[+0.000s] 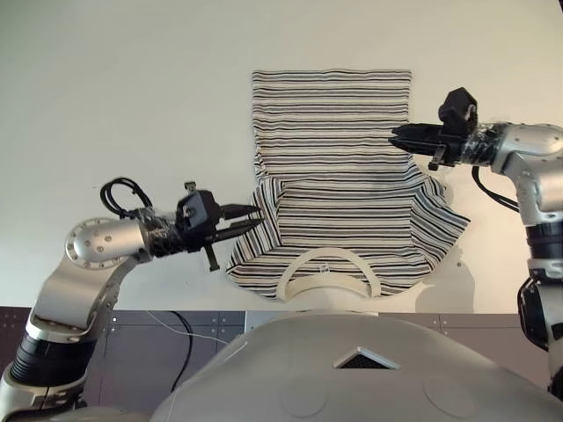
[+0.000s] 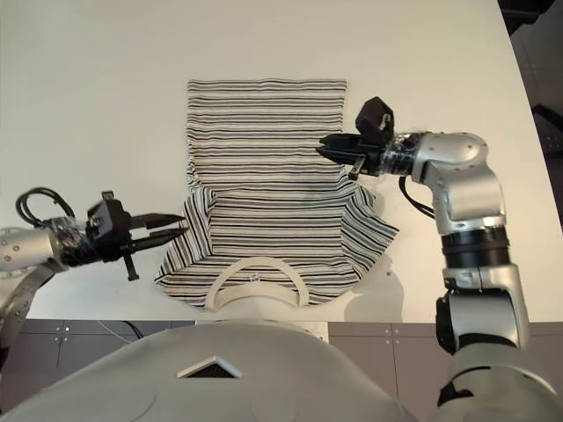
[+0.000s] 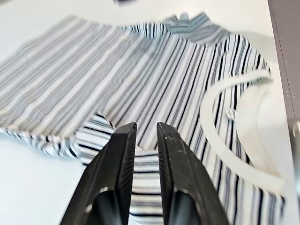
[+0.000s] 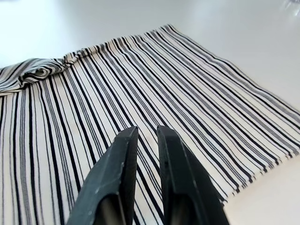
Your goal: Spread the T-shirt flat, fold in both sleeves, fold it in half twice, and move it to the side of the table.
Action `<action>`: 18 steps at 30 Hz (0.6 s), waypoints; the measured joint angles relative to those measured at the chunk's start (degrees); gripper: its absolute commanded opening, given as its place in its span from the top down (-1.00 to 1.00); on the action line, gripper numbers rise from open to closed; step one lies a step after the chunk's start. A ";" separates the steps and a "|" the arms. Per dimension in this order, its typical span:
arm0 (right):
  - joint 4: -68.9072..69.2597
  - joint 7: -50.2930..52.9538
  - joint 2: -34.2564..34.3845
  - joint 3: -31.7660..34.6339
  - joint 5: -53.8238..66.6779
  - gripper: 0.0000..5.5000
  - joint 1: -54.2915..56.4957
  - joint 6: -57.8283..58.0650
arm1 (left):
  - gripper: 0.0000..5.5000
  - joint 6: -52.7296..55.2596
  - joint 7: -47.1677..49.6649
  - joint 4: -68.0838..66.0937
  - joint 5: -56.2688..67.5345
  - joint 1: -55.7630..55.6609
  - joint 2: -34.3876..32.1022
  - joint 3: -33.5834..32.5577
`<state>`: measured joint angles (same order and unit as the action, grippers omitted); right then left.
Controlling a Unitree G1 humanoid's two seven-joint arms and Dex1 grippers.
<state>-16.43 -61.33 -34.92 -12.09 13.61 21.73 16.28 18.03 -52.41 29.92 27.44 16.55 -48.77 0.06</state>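
The white tabletop (image 1: pixel 106 105) is smooth and matte, and past its near edge lies a grey tiled floor (image 1: pixel 132 343) with thin cables across it.

The T-shirt (image 1: pixel 334 193) lies around the middle of the tabletop, closer to the near edge than to the far one. It is soft knit cloth with fine black, grey and cream stripes running across it. Its hem end, towards the far edge, is a flat, neat rectangle. The shoulder end is wider and rumpled, and reaches the near edge. The right sleeve (image 1: pixel 444 220) flares out in a loose point towards the right edge. On the left side the cloth is bunched and turned over on itself.

The collar (image 3: pixel 255 117) is a plain cream ribbed band that curves in an open arc at the near edge.

The left gripper (image 1: pixel 260 217) is at the shirt's left border, its black fingers over the turned-over cloth. There is a narrow gap between them and nothing pinched. The right gripper (image 1: pixel 393 136) hangs over the shirt's right border, near where the rectangle widens. Its fingers are likewise slightly apart and hold nothing.
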 measured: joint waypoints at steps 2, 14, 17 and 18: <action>-8.45 -1.33 2.82 -2.57 -2.95 0.73 4.03 -4.14 | 0.70 0.48 2.58 -2.90 -2.23 -6.14 2.63 1.71; -55.74 18.14 15.27 -3.72 -17.94 0.73 27.45 -21.55 | 0.70 -12.25 3.48 -12.86 -24.03 -16.16 6.22 16.08; -57.31 20.05 16.81 -0.32 -17.68 0.73 28.61 -21.41 | 0.70 -15.14 3.84 -13.04 -27.72 -15.09 6.85 18.59; -57.23 19.68 16.81 0.86 -17.13 0.73 29.08 -21.68 | 0.70 -16.32 4.39 -13.04 -29.04 -13.47 6.90 19.49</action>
<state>-73.66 -41.65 -18.11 -11.23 -3.52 50.81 -5.39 1.72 -48.02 16.87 -1.60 3.08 -41.87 19.55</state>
